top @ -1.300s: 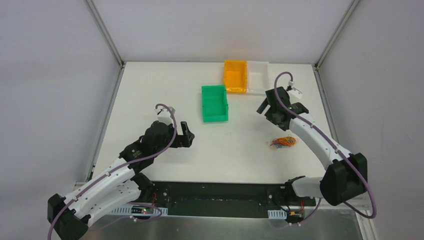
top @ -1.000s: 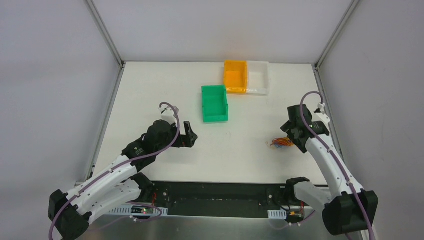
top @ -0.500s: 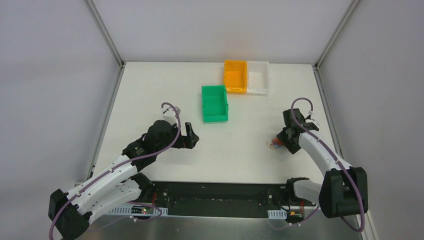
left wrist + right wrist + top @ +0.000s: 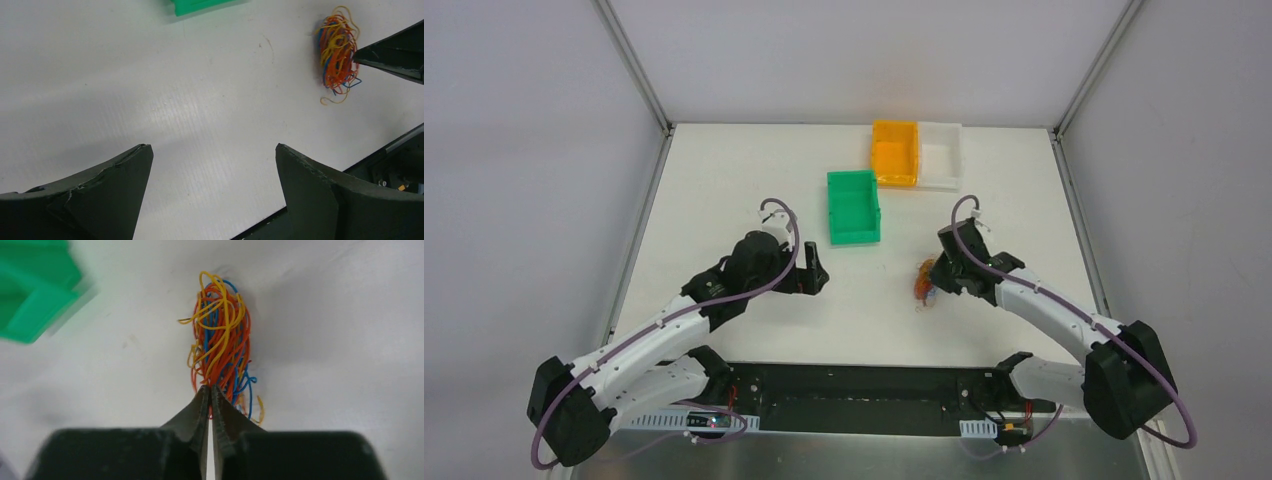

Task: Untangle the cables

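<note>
Centrally above the white desk [image 4: 724, 180], in front of the green bin [image 4: 854, 206], the cables [image 4: 924, 283] hang bunched in one orange, yellow and blue clump. The right pincer [image 4: 209, 391] is pinched almost closed on strands at the clump's near end, which only the right wrist view makes clear. The left pincer [image 4: 212, 150] gapes wide, holding nothing, well apart from the clump. An orange bin [image 4: 894, 152] and a white bin [image 4: 942, 155] stand side by side farther back. Grey walls [image 4: 534, 150] enclose the desk.
</note>
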`<state>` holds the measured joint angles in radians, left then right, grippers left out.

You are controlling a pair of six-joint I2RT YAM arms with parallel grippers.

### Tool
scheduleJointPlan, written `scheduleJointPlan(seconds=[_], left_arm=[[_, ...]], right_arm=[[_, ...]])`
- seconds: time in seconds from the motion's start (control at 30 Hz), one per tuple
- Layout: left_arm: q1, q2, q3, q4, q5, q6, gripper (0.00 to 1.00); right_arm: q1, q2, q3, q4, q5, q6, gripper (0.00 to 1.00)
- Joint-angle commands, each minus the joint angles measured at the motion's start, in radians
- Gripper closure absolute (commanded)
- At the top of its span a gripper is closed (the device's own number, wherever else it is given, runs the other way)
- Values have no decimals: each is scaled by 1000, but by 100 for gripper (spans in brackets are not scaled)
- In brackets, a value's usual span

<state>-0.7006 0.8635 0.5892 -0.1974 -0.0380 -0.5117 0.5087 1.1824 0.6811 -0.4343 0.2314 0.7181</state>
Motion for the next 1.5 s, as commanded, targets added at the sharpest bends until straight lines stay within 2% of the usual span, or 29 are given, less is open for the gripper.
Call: scheduleJointPlan(seconds=[0.0, 0.07, 0.1, 0.13, 0.17, 0.27, 0.47, 0.6, 0.77, 0.9, 1.1, 1.17, 1.2, 1.23, 1.27, 1.47], left_arm=[[-3, 77, 78, 39, 90, -5, 2], [-4, 118, 96, 52, 111, -19, 2], [-3, 138, 103, 61, 120, -27, 2], [-4, 160, 111, 70, 129, -35, 3], [-5, 184, 118, 78, 144, -39, 3], [-22, 289, 171, 89, 195, -19, 4], [-79, 494, 294, 112, 194, -17, 8], [-108, 635, 398, 126, 228, -22, 21], [-133, 771, 442, 206, 250, -82, 31], [-133, 839, 442, 287, 260, -140, 47], [-134, 906, 424, 365, 235, -210, 53], [-132, 927, 426, 382, 239, -215, 59], [-132, 939, 430, 388, 246, -215, 72], [-133, 953, 433, 397, 258, -212, 89], [-132, 964, 439, 402, 272, -208, 100], [-133, 909, 377, 448, 257, -166, 100]], right_arm=[[108, -41, -12, 256, -232, 46, 80], [111, -58, -16, 291, -275, 37, 25], [110, -70, -13, 274, -258, 23, 12], [111, -85, -12, 253, -223, 4, 6], [108, -104, -12, 229, -186, -21, 4], [88, -172, -24, 160, -122, -86, 3], [-26, -278, -87, 91, -129, -103, 13], [-49, -320, -138, 108, -181, -107, 19], [-49, -336, -174, 135, -220, -126, 25], [-50, -335, -198, 206, -340, -160, 27], [-49, -287, -222, 282, -429, -174, 29], [-49, -270, -237, 313, -445, -171, 29], [-50, -256, -244, 330, -456, -171, 29], [-48, -243, -251, 353, -472, -169, 28], [-47, -227, -256, 371, -490, -168, 27], [-39, -135, -259, 426, -498, -180, 28]])
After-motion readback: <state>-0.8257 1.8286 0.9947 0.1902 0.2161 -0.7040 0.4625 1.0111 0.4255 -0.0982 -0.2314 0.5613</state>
